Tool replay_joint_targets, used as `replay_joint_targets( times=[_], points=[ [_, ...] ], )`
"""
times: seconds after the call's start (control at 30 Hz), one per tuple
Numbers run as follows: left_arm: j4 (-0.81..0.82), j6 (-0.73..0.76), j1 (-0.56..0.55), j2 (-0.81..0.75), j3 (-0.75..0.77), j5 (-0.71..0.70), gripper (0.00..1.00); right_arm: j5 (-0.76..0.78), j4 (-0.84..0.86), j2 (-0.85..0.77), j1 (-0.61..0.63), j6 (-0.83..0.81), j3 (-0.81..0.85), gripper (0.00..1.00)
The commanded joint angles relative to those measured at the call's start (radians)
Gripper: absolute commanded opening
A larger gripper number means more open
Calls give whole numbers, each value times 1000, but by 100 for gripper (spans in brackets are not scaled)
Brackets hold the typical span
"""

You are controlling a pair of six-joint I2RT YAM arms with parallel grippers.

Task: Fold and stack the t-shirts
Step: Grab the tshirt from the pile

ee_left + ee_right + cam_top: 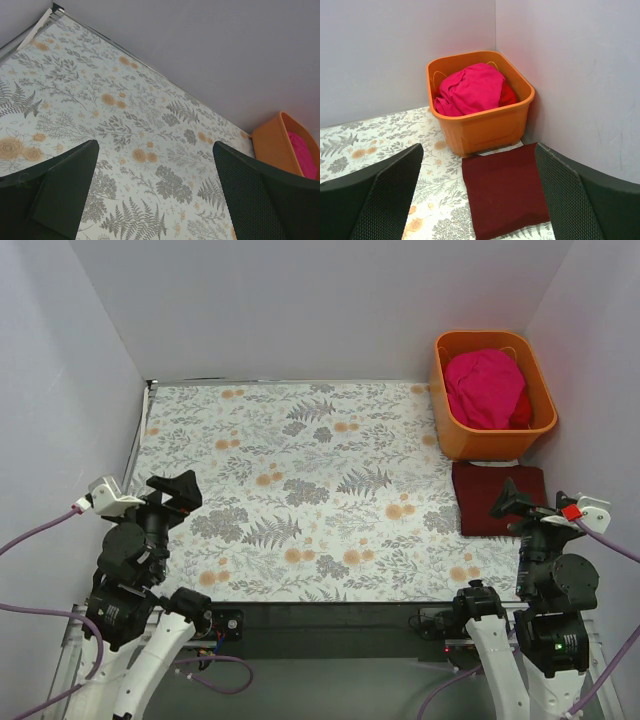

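1. Dark maroon t-shirt (485, 502) (505, 192): folded into a flat, near-rectangular pad with a smooth top and straight edges. No sleeves or collar show. It lies on the table's right side, just in front of the tub and close to the right wall.
2. Magenta-pink t-shirt (485, 387) (470, 90) (302, 155): unfolded and bunched into a creased heap. It fills most of the tub and rises to about rim level.
3. Scarlet t-shirt (521, 412) (507, 94): only a small red patch shows, wedged between the magenta heap and the tub's right wall. Its shape cannot be told.
4. Orange tub (490, 440) (485, 125) (272, 142): plastic, with rounded corners, standing upright in the far right corner of the enclosure.
5. Floral cloth (300, 480) (125, 125) (370, 145): a grey fern and orange blossom print, spread flat across the table. It lies under both the tub and the maroon pad.
6. Right gripper (512, 502) (479, 147): fingers spread wide with nothing between them. In the overhead view it overlaps the near right part of the maroon pad. It is well above the fabric and does not touch it.
7. Left gripper (178, 492) (155, 145): fingers likewise spread wide and empty. It is over the cloth's left edge, well apart from all three shirts.
8. Purple cables (40, 530) trail from both wrists.
9. Pale grey walls (330, 310) close the table on three sides.
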Motion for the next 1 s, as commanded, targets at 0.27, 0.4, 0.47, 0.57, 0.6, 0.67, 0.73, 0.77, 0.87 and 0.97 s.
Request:
replay_joint_targets(
  times=[0.27,0.4,0.47,0.57,0.6,0.67,0.73,0.77,0.87,0.97],
  points=[
    [90,-26,-3,125,-152,134,98,-72,145,257,7,-15,-16,98],
    [94,-58,-3,217,-199,211,98,-77,171,484,6,3,72,98],
    [96,-72,-3,258,-221,246,98,-71,186,636,4,0,128,98],
    [105,-75,-3,278,-236,282,98,-51,200,851,3,-17,269,98],
    [107,-69,-2,284,-235,285,98,-29,214,902,-9,-17,339,98],
    [113,-61,-3,284,-235,282,98,-54,229,1046,-35,-17,404,97],
    [122,-54,-3,277,-238,280,98,-135,229,1194,-88,-17,520,91],
    [127,-52,-3,274,-239,282,98,-147,228,1238,-101,-17,560,89],
    [128,-50,-3,271,-241,286,98,-215,228,1396,-162,-6,688,81],
    [128,-50,-3,271,-241,286,98,-342,226,1541,-218,27,803,76]
  ],
)
